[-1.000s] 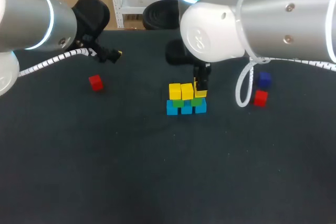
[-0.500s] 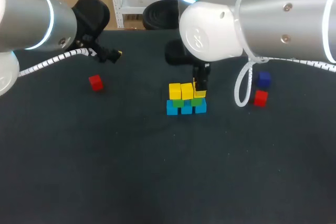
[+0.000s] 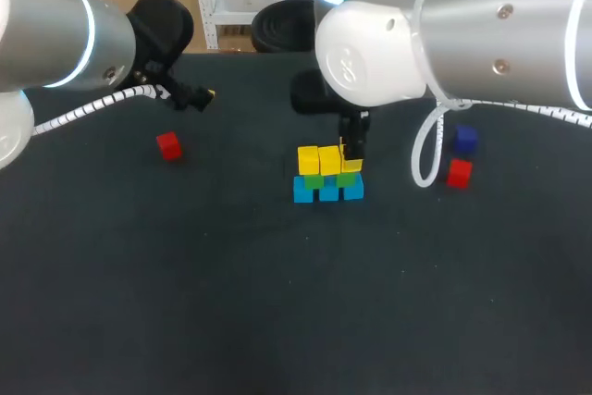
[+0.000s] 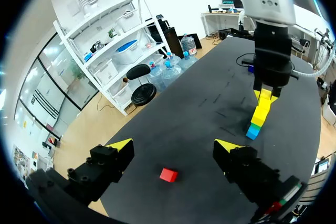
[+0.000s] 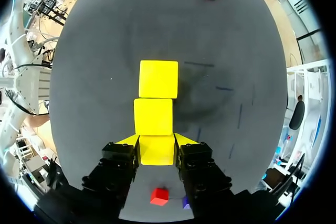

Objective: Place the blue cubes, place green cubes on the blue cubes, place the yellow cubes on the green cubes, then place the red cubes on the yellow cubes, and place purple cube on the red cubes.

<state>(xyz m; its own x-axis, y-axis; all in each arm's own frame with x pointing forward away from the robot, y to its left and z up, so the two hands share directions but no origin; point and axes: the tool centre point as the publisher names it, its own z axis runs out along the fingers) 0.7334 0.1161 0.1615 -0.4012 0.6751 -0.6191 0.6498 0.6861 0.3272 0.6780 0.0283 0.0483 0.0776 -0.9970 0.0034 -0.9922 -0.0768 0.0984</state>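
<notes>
At the table's middle stands a row of three blue cubes (image 3: pixel 328 191) with green cubes (image 3: pixel 329 179) on them. Two yellow cubes (image 3: pixel 319 160) top the green ones. My right gripper (image 3: pixel 351 156) is shut on a third yellow cube (image 5: pixel 157 150), held at the row's right end beside the other two yellow cubes (image 5: pixel 155 98). My left gripper (image 4: pixel 174 145) hangs open at the far left, high above a red cube (image 4: pixel 168 174), which also shows in the head view (image 3: pixel 168 145). A second red cube (image 3: pixel 459 173) and a dark purple cube (image 3: pixel 464 140) lie to the right.
The dark table top (image 3: pixel 277 302) is bare in front of the stack. My right arm's white cable (image 3: pixel 427 159) hangs between the stack and the right-hand cubes. The right red cube (image 5: pixel 159 196) sits to the right of my right gripper.
</notes>
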